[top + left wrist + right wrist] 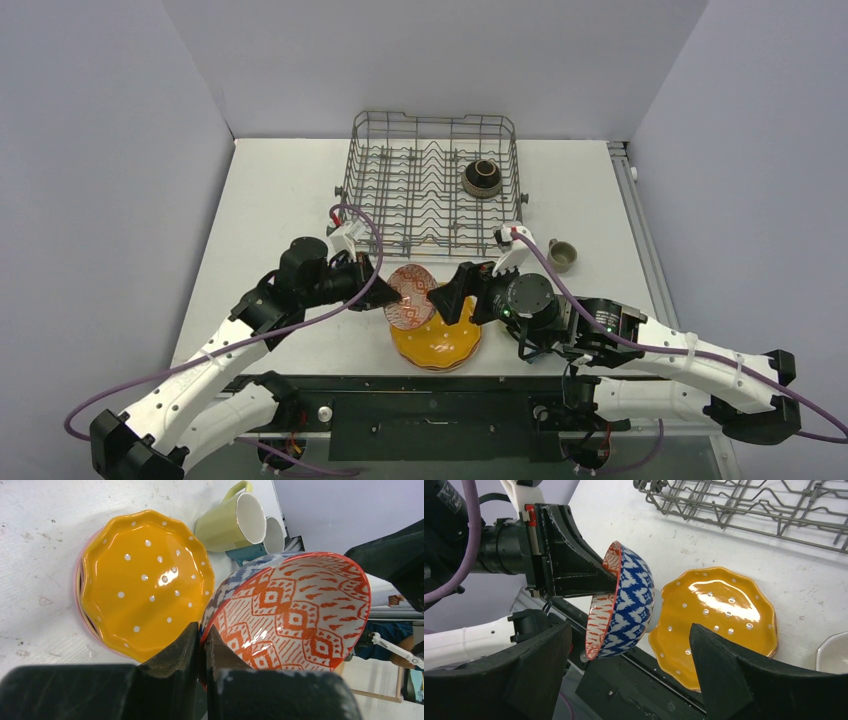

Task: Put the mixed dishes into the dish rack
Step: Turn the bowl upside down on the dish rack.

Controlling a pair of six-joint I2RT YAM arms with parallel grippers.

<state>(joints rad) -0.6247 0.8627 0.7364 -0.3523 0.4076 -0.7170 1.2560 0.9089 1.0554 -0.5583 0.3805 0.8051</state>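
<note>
My left gripper (202, 640) is shut on the rim of the blue-white patterned bowl (295, 610), which has an orange pattern inside. It holds the bowl tilted on edge above the table's near side (410, 298). My right gripper (630, 630) is open. Its fingers stand wide on either side of the bowl (621, 605) without touching it. Just below lies the orange dotted plate (437, 340) on top of a stack. The dish rack (430, 185) stands at the back with a dark brown bowl (483, 178) in it.
A pale-yellow mug (230, 522) stands upright beside the plates. One more mug is behind it, blue with a white inside (245, 554). One mug (562, 256) sits right of the rack. The near table edge lies just below the plates.
</note>
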